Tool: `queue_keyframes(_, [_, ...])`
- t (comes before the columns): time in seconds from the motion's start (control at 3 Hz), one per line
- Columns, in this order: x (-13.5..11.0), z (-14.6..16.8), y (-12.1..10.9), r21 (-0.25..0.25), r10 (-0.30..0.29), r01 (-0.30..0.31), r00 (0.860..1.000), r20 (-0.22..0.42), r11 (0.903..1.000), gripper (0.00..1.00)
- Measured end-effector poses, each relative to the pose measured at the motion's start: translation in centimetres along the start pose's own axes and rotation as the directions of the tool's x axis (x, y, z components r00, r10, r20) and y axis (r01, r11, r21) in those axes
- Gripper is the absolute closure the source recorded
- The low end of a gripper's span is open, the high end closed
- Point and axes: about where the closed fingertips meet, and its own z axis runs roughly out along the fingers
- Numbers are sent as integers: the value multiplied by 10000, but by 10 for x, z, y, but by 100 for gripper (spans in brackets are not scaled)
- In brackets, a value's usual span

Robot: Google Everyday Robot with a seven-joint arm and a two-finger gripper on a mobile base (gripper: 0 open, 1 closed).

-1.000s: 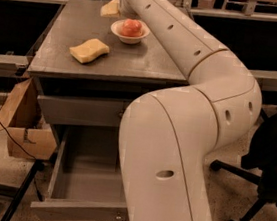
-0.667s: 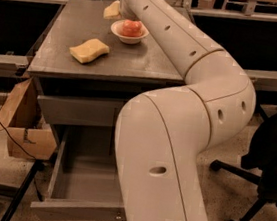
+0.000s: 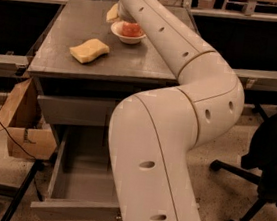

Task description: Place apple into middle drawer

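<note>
In the camera view, the white robot arm (image 3: pixel 175 137) rises from the near side and reaches over the grey cabinet top (image 3: pixel 134 64) to its far edge. The gripper (image 3: pixel 119 12) is at the far end of the arm, just beside the far-left rim of the white bowl (image 3: pixel 129 37). It is mostly hidden by the arm, so I cannot tell if it is spread or pressed together, and I cannot tell if it touches the bowl.

The apple (image 3: pixel 132 29) lies inside the white bowl, on the far part of the cabinet top. A yellow sponge (image 3: pixel 89 50) lies on the same top, to the left of the bowl and nearer, apart from it. A pale yellow piece (image 3: pixel 112 13) shows just behind the bowl; what it is I cannot say.

Below the top, one grey drawer front (image 3: pixel 73 110) is closed. Under it the middle drawer (image 3: pixel 77 175) is pulled out toward the near side, and the arm covers its right part. A cardboard box (image 3: pixel 27 136) stands on the floor to the left of the cabinet, and a dark office chair (image 3: pixel 268 158) is at the right.
</note>
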Motion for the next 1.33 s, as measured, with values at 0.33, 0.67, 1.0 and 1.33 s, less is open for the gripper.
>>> queue_keyframes(0.33, [1,7,2,25,77,-77,9999,-90,10000,29])
queue_keyframes(0.67, [1,13,4,70,127,-126,9998,-147,9999,39])
queue_keyframes(1.0, [0,16,4,145,126,-123,9997,-201,9998,50])
queue_keyframes(1.33, [0,17,4,196,99,-94,9996,-253,9998,59])
